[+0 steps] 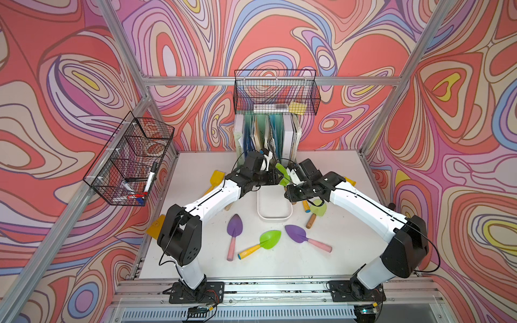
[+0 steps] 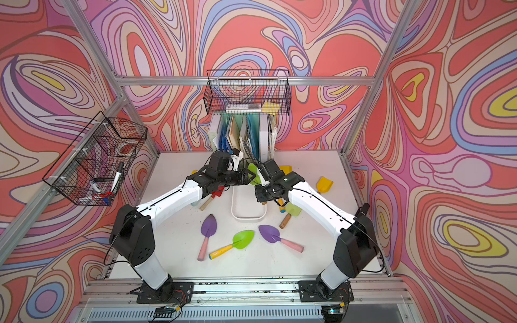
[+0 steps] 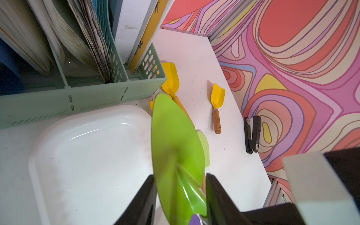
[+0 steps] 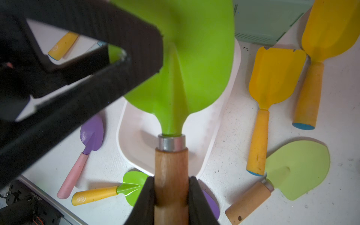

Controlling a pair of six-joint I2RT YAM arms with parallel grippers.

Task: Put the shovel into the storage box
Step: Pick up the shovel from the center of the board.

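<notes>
Several loose shovels (image 4: 272, 81) lie on the table (image 1: 279, 268) around the white box (image 1: 274, 218), with a file holder (image 3: 78, 101) just behind it. Over the box, at centre frame in both top views, hangs the shovel (image 4: 187, 64): green blade, wooden handle, long axis running up-frame, tip toward the file holder. My right gripper (image 4: 171, 194) clamps the handle; my left gripper (image 3: 180, 187) brackets the blade, but I cannot tell whether it is pinching.

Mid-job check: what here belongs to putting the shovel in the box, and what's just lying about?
In the job: green shovel, handle in the right gripper, left gripper at its blade; storage box.
Lying about: other shovels, stapler, file holder, wire baskets.
</notes>
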